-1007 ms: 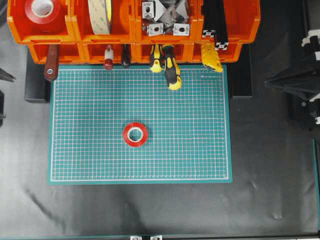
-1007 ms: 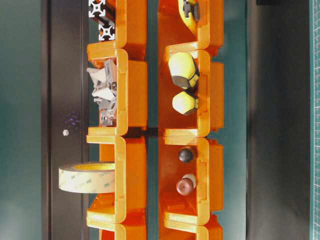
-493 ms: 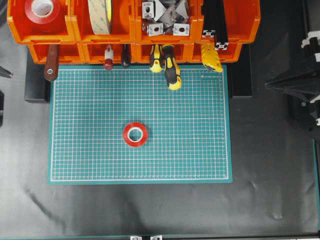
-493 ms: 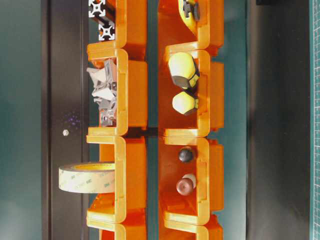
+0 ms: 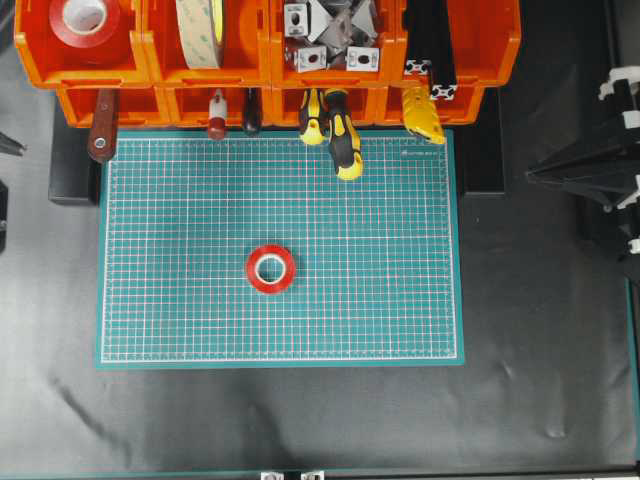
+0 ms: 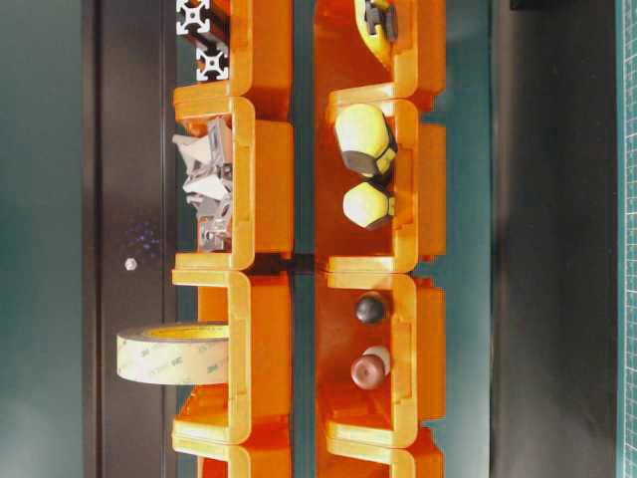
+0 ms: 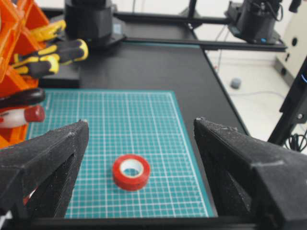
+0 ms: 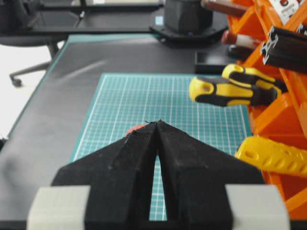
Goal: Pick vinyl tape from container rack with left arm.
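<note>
The vinyl tape is a small glossy red ring with a white inner core, lying flat on the green cutting mat. In the left wrist view it sits ahead of the left gripper, between the two wide-spread black fingers, which grasp nothing. The right gripper has its fingers pressed together, empty, the tape peeking out just beyond its tip. A second red roll rests in the orange container rack, far from both grippers.

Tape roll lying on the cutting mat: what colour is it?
Glossy red tape roll with a white inner core, clearest in the left wrist view.
</note>
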Controlling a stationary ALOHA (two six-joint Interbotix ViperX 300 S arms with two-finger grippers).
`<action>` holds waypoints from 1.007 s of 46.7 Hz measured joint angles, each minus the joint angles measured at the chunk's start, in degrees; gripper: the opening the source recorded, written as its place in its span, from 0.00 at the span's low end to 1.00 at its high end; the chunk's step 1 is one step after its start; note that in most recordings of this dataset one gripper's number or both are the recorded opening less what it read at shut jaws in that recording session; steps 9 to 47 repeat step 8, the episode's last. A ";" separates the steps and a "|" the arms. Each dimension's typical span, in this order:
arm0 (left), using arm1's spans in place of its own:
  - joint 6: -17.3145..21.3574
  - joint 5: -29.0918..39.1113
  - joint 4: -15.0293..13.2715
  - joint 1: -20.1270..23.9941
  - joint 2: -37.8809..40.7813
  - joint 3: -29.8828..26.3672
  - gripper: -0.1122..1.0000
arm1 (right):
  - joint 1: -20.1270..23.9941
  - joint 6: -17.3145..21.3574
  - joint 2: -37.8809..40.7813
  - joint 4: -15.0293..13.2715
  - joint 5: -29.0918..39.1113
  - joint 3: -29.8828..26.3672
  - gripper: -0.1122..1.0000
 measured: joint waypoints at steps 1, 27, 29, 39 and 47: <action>0.00 0.00 0.00 0.00 0.00 0.00 0.87 | -0.09 0.00 0.00 -0.09 0.18 0.00 0.10; 0.00 -0.79 0.00 0.00 0.62 0.09 0.87 | -0.09 0.00 0.00 0.00 0.35 0.44 0.10; 0.00 -0.79 0.00 0.00 0.62 0.09 0.87 | -0.09 0.00 0.00 0.00 0.35 0.44 0.10; 0.00 -0.79 0.00 0.00 0.62 0.09 0.87 | -0.09 0.00 0.00 0.00 0.35 0.44 0.10; 0.00 -0.79 0.00 0.00 0.62 0.09 0.87 | -0.09 0.00 0.00 0.00 0.35 0.44 0.10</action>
